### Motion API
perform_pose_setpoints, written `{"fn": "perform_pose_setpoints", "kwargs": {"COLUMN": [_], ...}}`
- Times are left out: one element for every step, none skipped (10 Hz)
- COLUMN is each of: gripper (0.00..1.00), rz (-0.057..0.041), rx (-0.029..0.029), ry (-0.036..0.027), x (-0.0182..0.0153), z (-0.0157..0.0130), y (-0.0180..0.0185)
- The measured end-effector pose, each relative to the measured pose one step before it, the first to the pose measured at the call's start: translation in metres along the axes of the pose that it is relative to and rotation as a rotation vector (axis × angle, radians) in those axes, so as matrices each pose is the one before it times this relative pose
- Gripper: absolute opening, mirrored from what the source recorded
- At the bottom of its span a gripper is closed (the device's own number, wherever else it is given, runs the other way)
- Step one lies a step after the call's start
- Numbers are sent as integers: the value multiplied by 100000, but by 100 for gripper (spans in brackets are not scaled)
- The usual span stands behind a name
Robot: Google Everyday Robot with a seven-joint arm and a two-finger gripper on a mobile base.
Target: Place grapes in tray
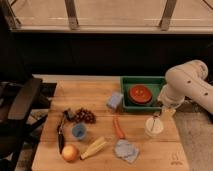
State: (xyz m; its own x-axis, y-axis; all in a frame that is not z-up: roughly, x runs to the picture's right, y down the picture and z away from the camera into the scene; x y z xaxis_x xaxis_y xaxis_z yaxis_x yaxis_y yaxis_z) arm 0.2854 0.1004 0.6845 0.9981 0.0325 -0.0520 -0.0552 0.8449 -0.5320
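The grapes (85,116), a small dark red-purple bunch, lie on the left half of the wooden table. The green tray (145,80) stands at the back right of the table with a red bowl (140,94) in it. My white arm comes in from the right and bends down past the tray's right end. My gripper (158,115) hangs just in front of the tray's right front corner, right above a white cup (153,127), far to the right of the grapes. Its fingers look open and hold nothing.
A blue sponge (115,101) lies left of the tray. An orange carrot (118,128), a blue cup (78,131), a black tool (61,133), a round orange fruit (70,152), a yellow ear of corn (95,147) and a grey cloth (126,150) sit nearer the front. A black chair (21,102) stands left.
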Motion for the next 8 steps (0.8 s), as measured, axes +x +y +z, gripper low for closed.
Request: {"fn": "perform_pose_setpoints", "kwargs": {"gripper": [65,65,65,65,65,65,65,65], "rz": [-6,6,-7,9,-9,0,27,-616], "rx": [5,12,11,13,17,2,53,451], "ry": [-7,-1,-7,-7,-7,-2,-57,-407], "x": [-5,3,-5,1,-5,-1,1,11], "z": [1,1,1,-2,-1,1,-25,-249], "y": [-1,-2,-3,-4,-5,-1,-32,-242]}}
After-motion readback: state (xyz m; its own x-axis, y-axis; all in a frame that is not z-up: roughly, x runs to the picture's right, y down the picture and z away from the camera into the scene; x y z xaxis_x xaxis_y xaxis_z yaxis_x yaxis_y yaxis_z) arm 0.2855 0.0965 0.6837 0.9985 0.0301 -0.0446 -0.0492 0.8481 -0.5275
